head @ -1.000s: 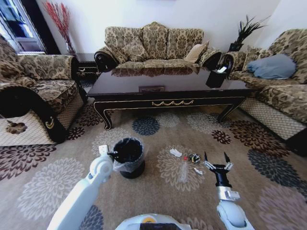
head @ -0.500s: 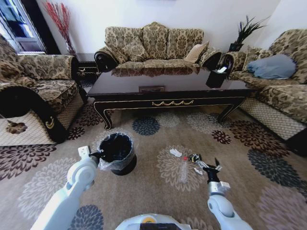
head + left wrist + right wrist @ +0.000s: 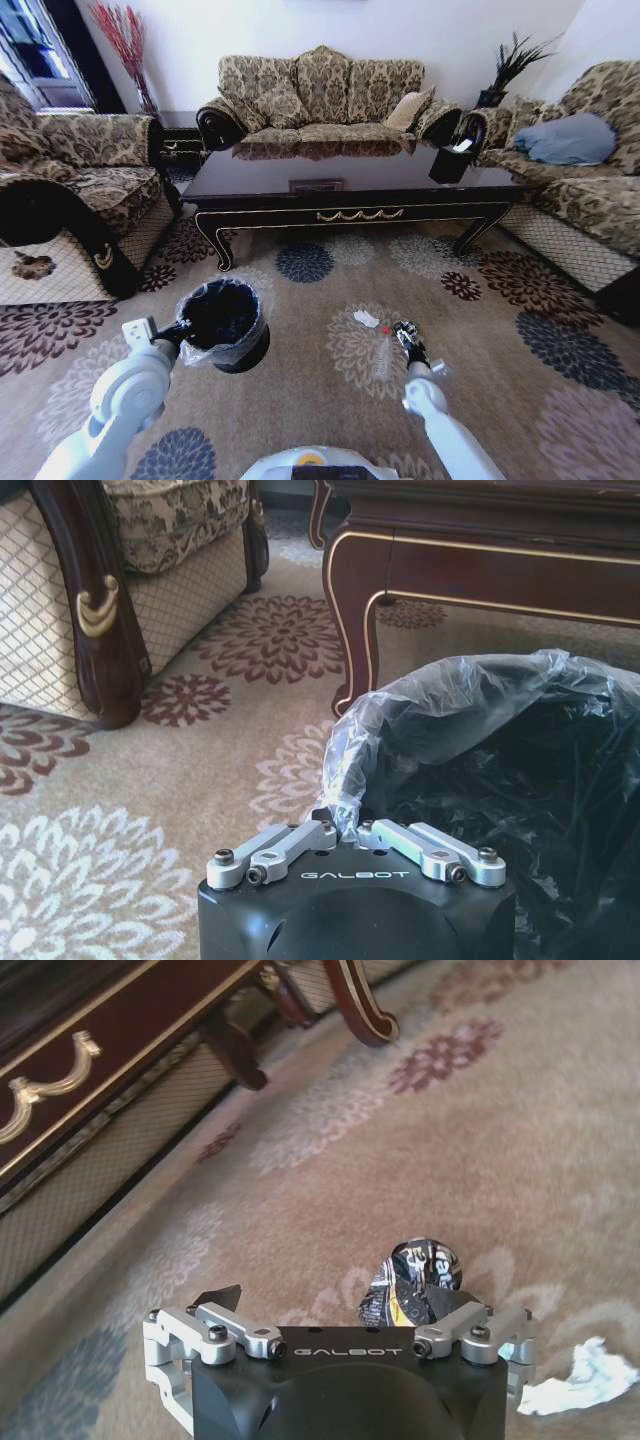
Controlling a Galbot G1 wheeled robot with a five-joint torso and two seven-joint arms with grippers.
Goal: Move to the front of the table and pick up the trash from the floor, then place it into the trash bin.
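Note:
My left gripper (image 3: 181, 329) is shut on the clear bag folded over the rim of the black trash bin (image 3: 224, 322), which tilts at my left. In the left wrist view the fingers (image 3: 322, 832) pinch the crinkly bag at the trash bin (image 3: 480, 770). My right gripper (image 3: 406, 337) is low over the floor (image 3: 300, 400), open, at a small dark shiny piece of trash (image 3: 403, 327). That piece (image 3: 415, 1285) lies just ahead of the open right gripper (image 3: 345, 1305). A white paper scrap (image 3: 366, 318) and a clear bottle (image 3: 383, 357) lie beside it. The table (image 3: 360, 213) stands beyond.
Patterned sofas flank the carpet on the left (image 3: 70, 190), the right (image 3: 590, 190) and behind the table (image 3: 320, 95). A black box-shaped holder (image 3: 450, 160) sits on the table's right end. Another white scrap (image 3: 580, 1380) lies near the right gripper. A table leg (image 3: 350, 610) stands close behind the bin.
The left arm has swung left and nearer to me, taking the bin along by its bag. The right gripper has turned and moved left to the dark shiny piece.

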